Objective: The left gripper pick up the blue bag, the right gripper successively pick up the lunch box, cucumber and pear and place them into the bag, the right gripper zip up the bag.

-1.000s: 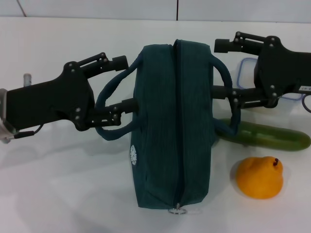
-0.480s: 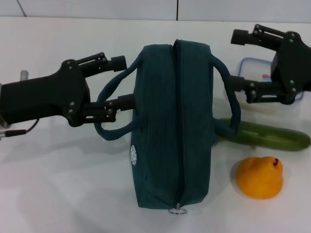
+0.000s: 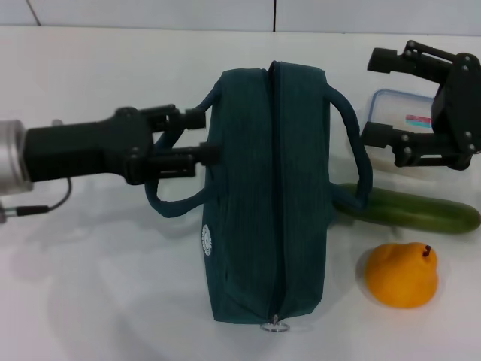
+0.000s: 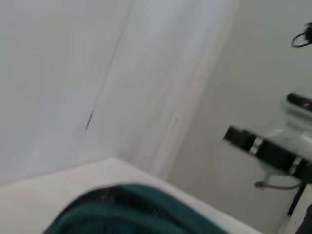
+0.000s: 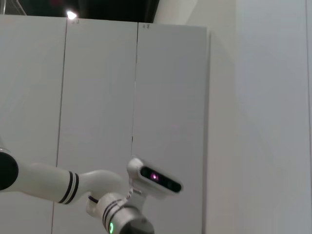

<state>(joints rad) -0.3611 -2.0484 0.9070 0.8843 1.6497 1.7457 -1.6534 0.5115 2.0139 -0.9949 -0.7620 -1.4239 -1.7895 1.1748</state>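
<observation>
The left gripper (image 3: pixel 197 135) was open at the blue bag (image 3: pixel 269 195)'s handle (image 3: pixel 174 197); right gripper (image 3: pixel 385 100) gaped beside the bag, over the lunch box (image 3: pixel 399 113), on a white table (image 3: pixel 98 286).

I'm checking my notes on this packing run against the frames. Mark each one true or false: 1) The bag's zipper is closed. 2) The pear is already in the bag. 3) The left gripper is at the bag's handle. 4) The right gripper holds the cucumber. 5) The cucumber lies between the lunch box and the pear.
1) True: the blue bag is zipped shut along its top.
2) False: the pear sits on the table beside the bag.
3) True: the left gripper is at the near handle.
4) False: the right gripper is open and empty above the lunch box.
5) True: the cucumber lies between them.
</observation>
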